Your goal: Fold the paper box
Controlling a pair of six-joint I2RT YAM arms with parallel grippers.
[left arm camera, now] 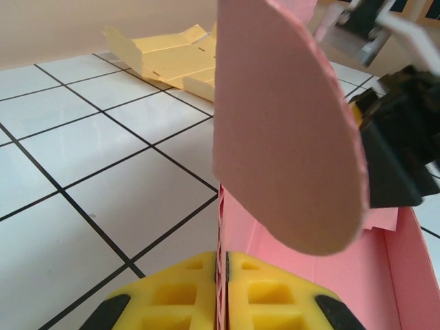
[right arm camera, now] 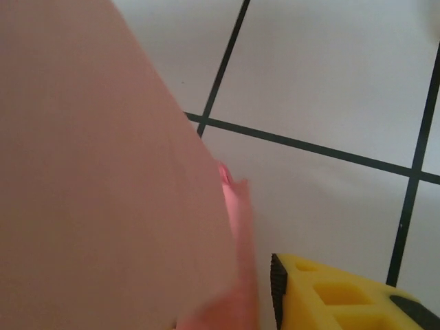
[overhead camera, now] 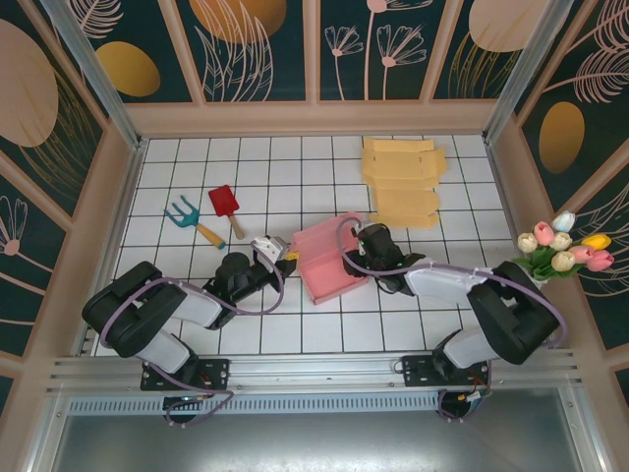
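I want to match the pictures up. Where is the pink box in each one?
Top external: box in the middle of the picture.
Left wrist: box from centre to right, standing tall.
Right wrist: box blurry, covering the left side.
Shared landmark: white tiles with black lines.

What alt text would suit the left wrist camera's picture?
Two yellow pads of the left gripper pinch a wall of the pink paper box, whose rounded flap stands up above them. The black right gripper is at the right; flat yellow cardboard lies behind on the tiled table.
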